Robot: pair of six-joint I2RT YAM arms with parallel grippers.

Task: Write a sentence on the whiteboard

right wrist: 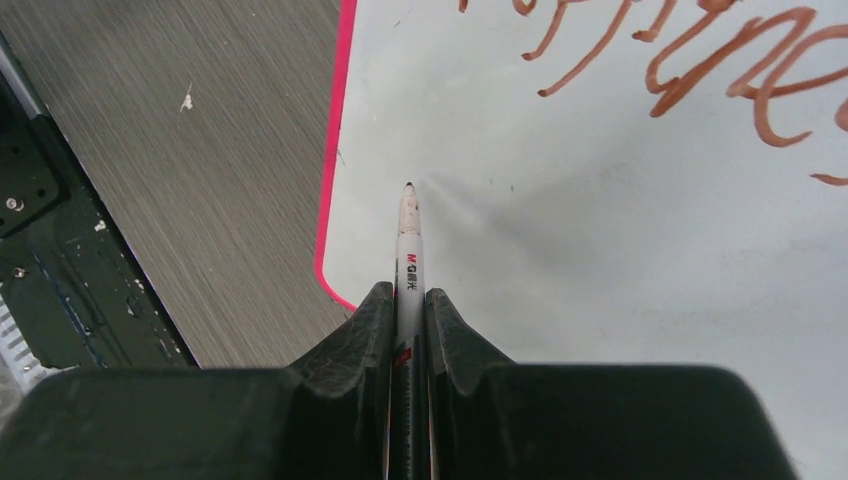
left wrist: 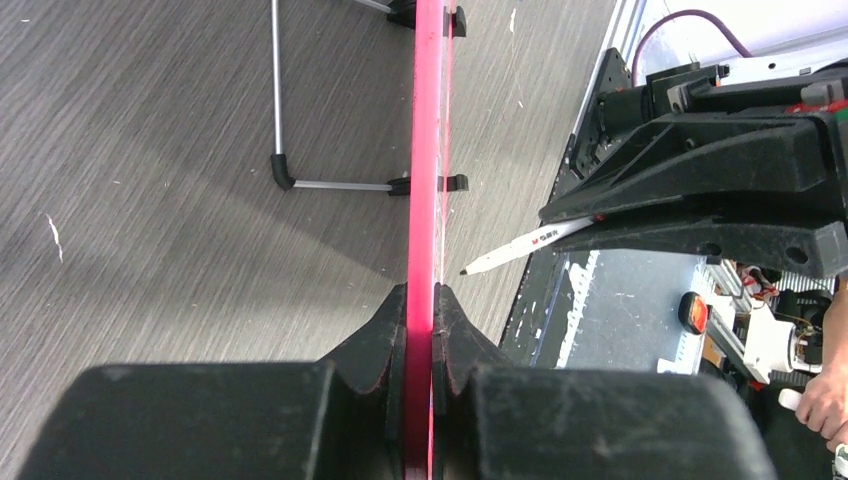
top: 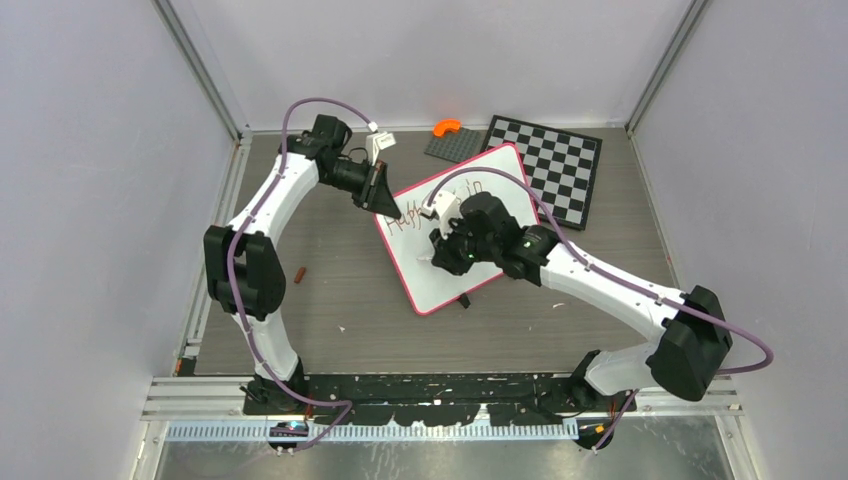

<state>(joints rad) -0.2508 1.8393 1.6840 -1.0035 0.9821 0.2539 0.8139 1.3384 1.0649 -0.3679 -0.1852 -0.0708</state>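
Grey wood-grain table (top: 340,310) underlies it all: the right gripper (right wrist: 408,300), clamped on the marker (right wrist: 407,255), points it lengthwise at blank whiteboard (right wrist: 600,290), the sentence (right wrist: 700,80) lying beyond the tip, the left gripper (left wrist: 420,305) pinching the board's far pink edge

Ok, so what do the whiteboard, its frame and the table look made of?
The whiteboard: smooth white face with a faint sheen, probably a coated panel. Its frame: shiny pink-red, likely plastic. The table: matte grey-brown with fine straight grain, wood or wood-look laminate; cannot tell which.
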